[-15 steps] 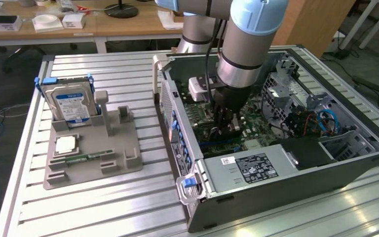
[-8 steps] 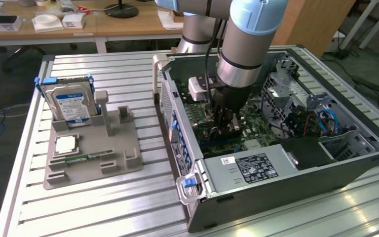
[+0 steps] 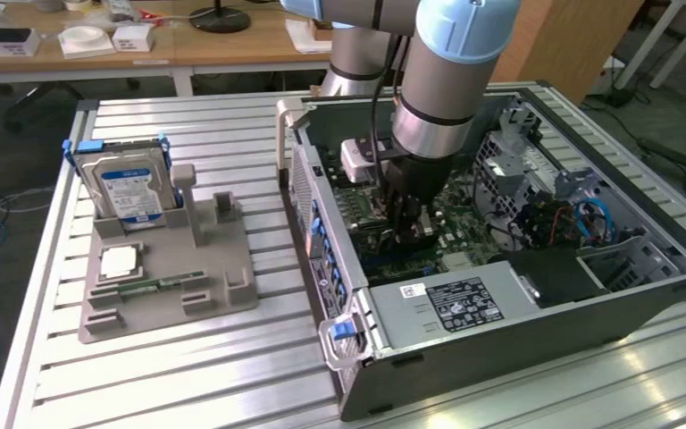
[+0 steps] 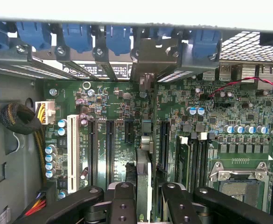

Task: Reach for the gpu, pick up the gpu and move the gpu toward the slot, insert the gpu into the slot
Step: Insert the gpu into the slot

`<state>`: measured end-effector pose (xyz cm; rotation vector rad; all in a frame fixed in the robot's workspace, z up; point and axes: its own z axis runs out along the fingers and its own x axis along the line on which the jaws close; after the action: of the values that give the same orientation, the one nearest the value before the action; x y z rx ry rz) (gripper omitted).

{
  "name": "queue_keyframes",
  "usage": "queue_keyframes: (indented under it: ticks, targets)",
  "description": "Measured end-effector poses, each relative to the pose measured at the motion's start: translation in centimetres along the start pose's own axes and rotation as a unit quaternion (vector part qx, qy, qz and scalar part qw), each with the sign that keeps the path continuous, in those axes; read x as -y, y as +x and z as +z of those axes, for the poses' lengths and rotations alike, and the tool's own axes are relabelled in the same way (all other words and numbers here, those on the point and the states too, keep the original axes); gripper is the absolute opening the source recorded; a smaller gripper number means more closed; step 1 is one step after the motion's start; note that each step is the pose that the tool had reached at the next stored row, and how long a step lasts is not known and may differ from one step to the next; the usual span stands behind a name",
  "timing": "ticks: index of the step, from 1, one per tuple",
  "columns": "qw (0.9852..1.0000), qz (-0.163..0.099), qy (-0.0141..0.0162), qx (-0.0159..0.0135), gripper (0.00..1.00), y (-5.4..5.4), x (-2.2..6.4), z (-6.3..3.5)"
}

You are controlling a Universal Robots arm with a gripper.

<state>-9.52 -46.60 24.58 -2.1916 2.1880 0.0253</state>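
Note:
My gripper [image 4: 145, 205] is deep inside the open computer case [image 3: 355, 295], shut on the gpu [image 4: 143, 179]. I see the gpu edge-on as a thin dark card standing upright between the two black fingers [image 4: 122, 203]. It hangs over the green motherboard [image 4: 122, 107], parallel to the long black connectors [image 4: 109, 149] on either side of it. The slot straight beneath the card is hidden by the card's own edge, so I cannot tell whether the card touches it. In the exterior view the gripper [image 3: 409, 228] points straight down at the motherboard [image 3: 468, 223].
Blue clips [image 4: 119, 39] line the case's rear wall ahead of the card. A white connector [image 4: 72, 154], a cable bundle [image 4: 19, 119] and the processor socket [image 4: 236, 179] flank it. Outside the case a grey fixture [image 3: 164, 268] holds a hard drive [image 3: 129, 183] and a processor chip [image 3: 121, 261].

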Motion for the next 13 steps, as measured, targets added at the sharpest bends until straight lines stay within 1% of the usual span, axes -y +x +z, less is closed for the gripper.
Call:
queue_keyframes:
  ticks: [13]
  targets:
    - [1.0000,0.000,0.0000,-0.0001,0.26,0.02,-0.02,0.33]
